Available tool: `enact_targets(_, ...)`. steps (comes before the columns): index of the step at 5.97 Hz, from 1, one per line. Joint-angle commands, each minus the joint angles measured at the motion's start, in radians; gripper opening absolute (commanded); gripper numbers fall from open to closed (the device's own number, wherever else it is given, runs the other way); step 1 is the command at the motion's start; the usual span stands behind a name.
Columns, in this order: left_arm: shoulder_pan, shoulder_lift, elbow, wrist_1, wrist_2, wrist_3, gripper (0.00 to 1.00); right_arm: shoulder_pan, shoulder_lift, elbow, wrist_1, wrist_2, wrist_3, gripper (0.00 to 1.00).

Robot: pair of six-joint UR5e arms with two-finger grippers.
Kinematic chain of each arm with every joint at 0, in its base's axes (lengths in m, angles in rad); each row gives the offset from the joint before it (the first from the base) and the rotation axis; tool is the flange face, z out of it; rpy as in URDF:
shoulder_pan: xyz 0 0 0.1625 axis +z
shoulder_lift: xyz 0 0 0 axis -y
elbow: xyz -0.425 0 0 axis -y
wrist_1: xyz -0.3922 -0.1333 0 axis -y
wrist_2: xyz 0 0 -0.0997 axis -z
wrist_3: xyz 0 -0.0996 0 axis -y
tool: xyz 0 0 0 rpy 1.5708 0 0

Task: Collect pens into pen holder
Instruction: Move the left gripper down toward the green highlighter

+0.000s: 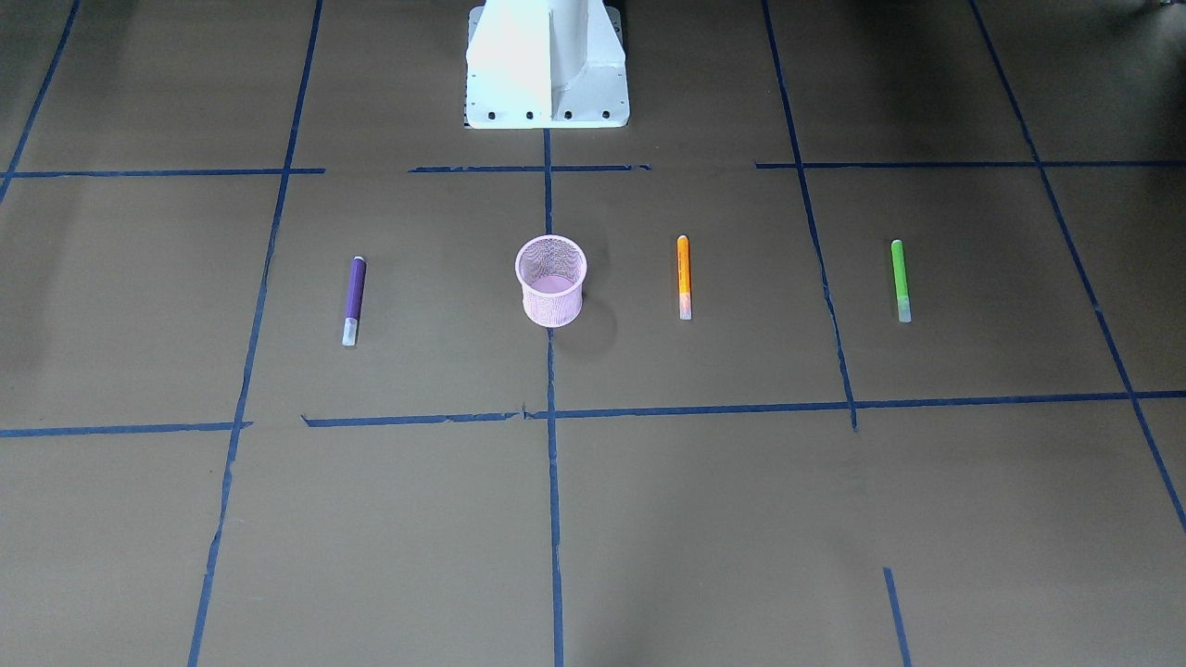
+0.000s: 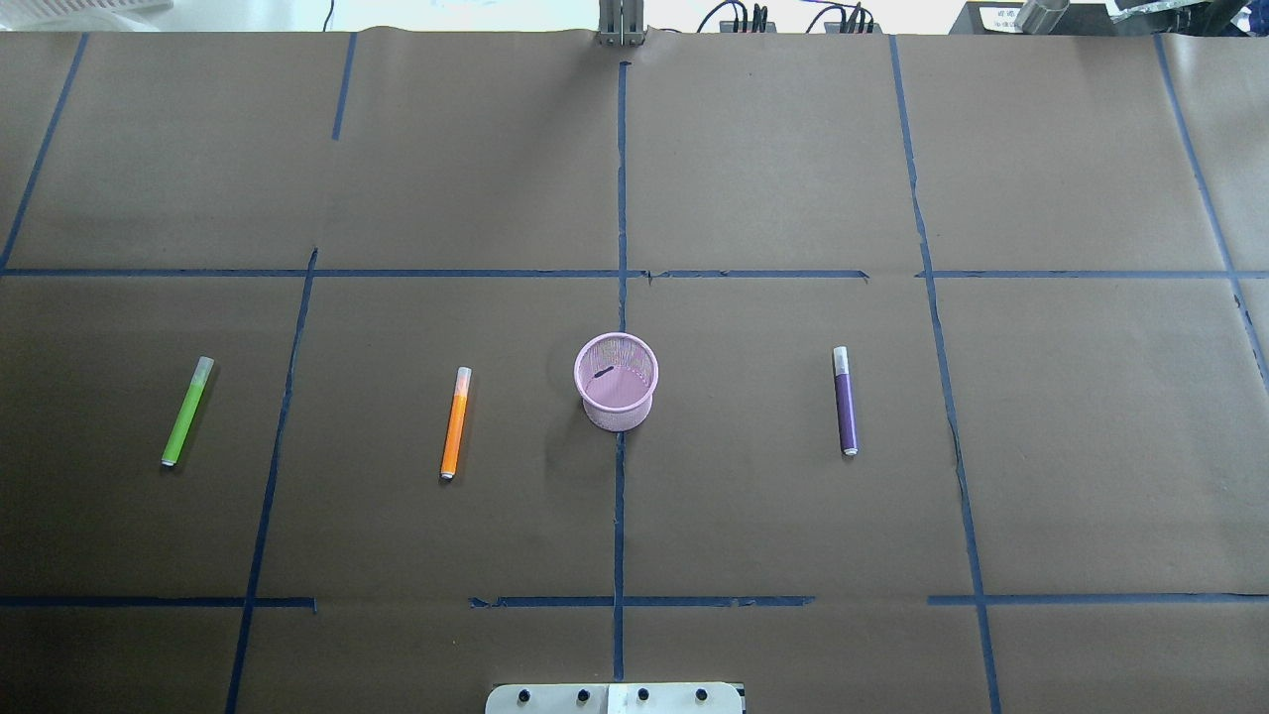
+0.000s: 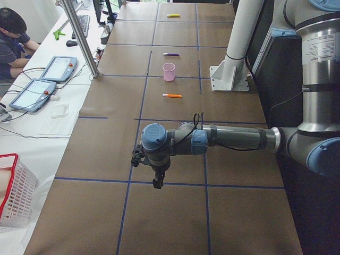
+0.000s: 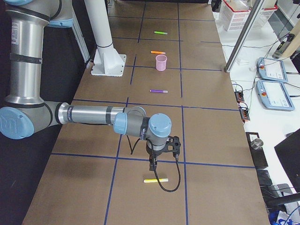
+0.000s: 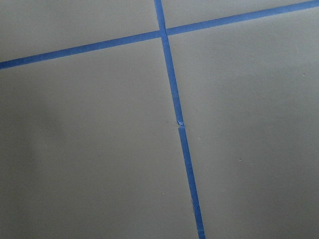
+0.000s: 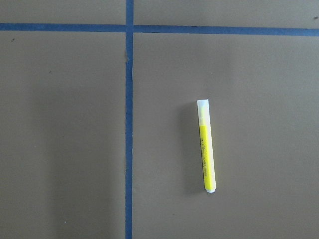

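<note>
The pink mesh pen holder point(image 2: 617, 382) stands upright at the table's middle and also shows in the front view point(image 1: 551, 281). The purple pen point(image 2: 845, 402) lies on its right. The orange pen point(image 2: 455, 422) and the green pen point(image 2: 187, 412) lie on its left. All three lie flat on the paper. My left gripper point(image 3: 158, 183) hangs above the table's left end, far from them. My right gripper point(image 4: 152, 166) hangs above the right end, beside a yellow pen point(image 6: 207, 147). I cannot tell whether either gripper is open or shut.
Brown paper with blue tape lines point(image 2: 620, 198) covers the table. The robot's white base point(image 1: 547, 69) stands in front of the holder. Operators' desks with tablets point(image 3: 58, 68) and a white basket point(image 3: 13, 191) line the table's far side.
</note>
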Motion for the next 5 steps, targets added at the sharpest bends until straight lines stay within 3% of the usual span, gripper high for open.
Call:
enact_targets(1, 0.0, 0.0, -0.007, -0.001, 0.0, 0.0, 1.0, 0.0, 0.002, 0.002, 0.0, 0.0, 0.0, 1.0)
enact_targets(5, 0.002, -0.076, -0.065, -0.014, -0.009, -0.009, 1.0, -0.005, 0.015, 0.086, 0.0, 0.003, 0.011, 1.0)
